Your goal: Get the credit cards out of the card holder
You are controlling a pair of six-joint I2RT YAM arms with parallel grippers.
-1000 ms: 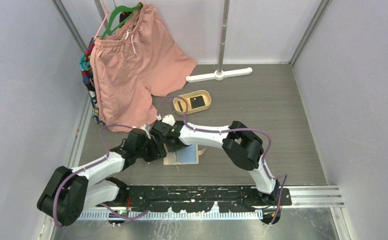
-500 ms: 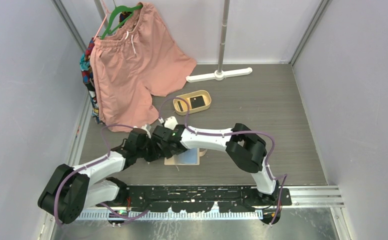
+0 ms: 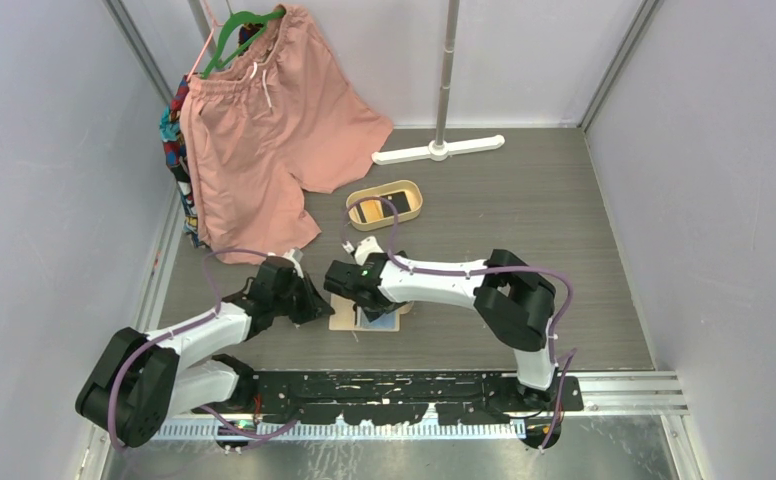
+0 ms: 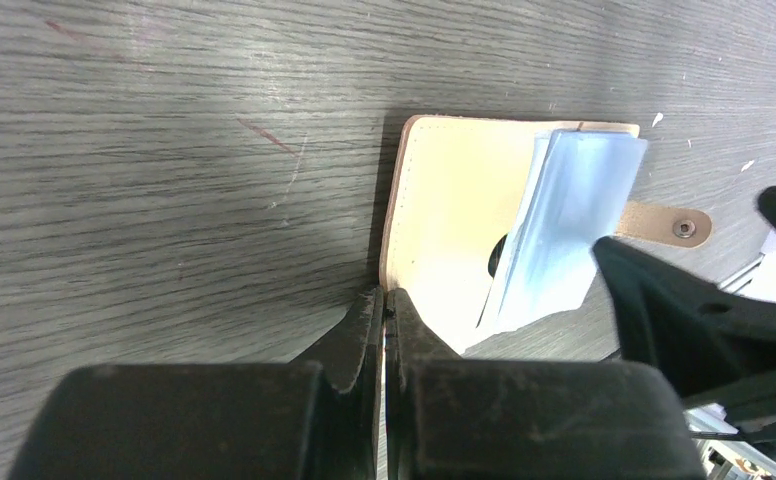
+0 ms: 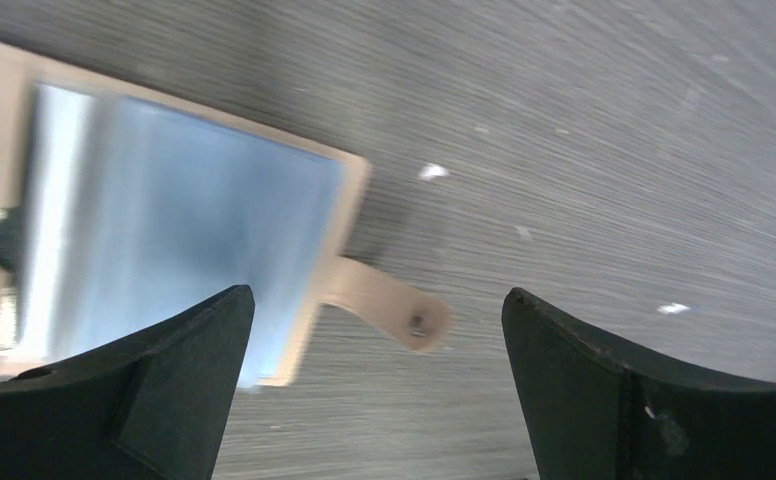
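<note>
Left claw (image 4: 384, 297): shut tight, tips at the near edge of the small beige leather-like folding card holder (image 4: 444, 200) — pinning it, I judge.
Holder: open on grey wood-grain table (image 4: 164, 150), between my claws; pale-blue thin sheets tilt up, its plastic card sleeves.
Right claw (image 5: 376, 295): jaws wide apart above it, empty.
Handling: light, stiff, slick — pinch free edge.

Robot lab cell — bare walls (image 3: 724, 200), bolted rail (image 3: 414, 385).
</note>
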